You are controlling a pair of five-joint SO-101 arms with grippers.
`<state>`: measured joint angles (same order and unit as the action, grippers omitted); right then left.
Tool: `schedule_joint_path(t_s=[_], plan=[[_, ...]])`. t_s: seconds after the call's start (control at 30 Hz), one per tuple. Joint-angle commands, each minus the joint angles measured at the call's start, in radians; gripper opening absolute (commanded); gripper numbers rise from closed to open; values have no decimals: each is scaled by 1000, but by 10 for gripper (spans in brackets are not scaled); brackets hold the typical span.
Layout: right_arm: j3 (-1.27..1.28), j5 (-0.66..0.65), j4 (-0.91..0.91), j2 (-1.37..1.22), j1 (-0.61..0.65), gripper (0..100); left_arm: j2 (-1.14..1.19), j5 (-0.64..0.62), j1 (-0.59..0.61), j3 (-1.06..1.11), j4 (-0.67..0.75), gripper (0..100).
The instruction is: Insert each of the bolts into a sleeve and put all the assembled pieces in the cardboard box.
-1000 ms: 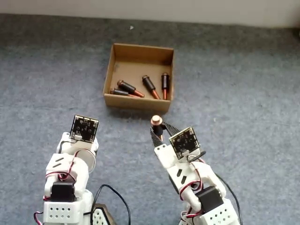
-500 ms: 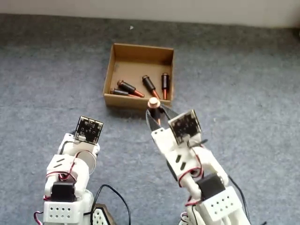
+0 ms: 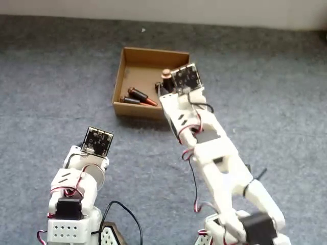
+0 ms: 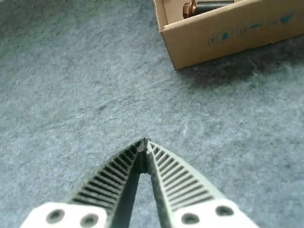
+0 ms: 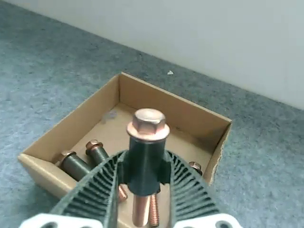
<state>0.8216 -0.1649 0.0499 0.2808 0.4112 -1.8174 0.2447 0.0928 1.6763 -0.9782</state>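
- Writing first: the only print I can spot is some blue marking on the outer wall of the box (image 4: pixel 223 38). It's too small for me to read.
- My right gripper (image 5: pixel 143 159) has its fingers (image 5: pixel 97 190) clamped on the dark sleeve (image 5: pixel 142 166), one on each side, with the bolt (image 5: pixel 148 127) already pushed through it.
- The long axis of that piece runs across my fingers. The copper hex head sticks up above the fingertips, and the copper shank sticks out of the sleeve's other end, down toward the box.
- From the high view, my right gripper (image 3: pixel 164 84) holds the piece above the box (image 3: pixel 118 81), over the side nearer my right arm.
- Finished pieces (image 5: pixel 71 164) lie flat on the box floor below my fingertips, two side by side near one wall and another (image 5: pixel 195 167) near the opposite wall. The box rim (image 5: pixel 71 128) is open all round.
- My left gripper (image 4: pixel 144 142) has its fingers (image 4: pixel 175 175) together, tips touching and nothing between them.
- It hangs over bare grey carpet (image 4: pixel 71 71). A corner of the box sits ahead of the tips, toward my right arm's side and well apart from them.
- A white wall (image 5: pixel 213 38) runs past the far side of the box.
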Motion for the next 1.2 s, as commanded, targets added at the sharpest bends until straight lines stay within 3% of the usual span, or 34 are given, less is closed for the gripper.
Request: schedule_joint_path(t_s=[0.0,0.23,0.43,0.6,0.73,0.87,1.17], plan=[[-139,-11,88,-157,-33,9,-1,9,-12,19,-5,16],[-217,-11,156,-415,-70,9,-1,9,-12,19,-5,17],[-211,-11,148,-424,-70,15,-1,9,-12,19,-5,17],[-209,-11,148,-424,-65,101,-1,9,-12,19,-6,17],[-209,-11,148,-420,-64,107,-1,9,-12,19,-6,17],[-162,-8,128,-337,-62,106,-1,9,-12,19,-6,17],[125,-11,127,110,-19,104,-1,9,-12,19,-6,16]])
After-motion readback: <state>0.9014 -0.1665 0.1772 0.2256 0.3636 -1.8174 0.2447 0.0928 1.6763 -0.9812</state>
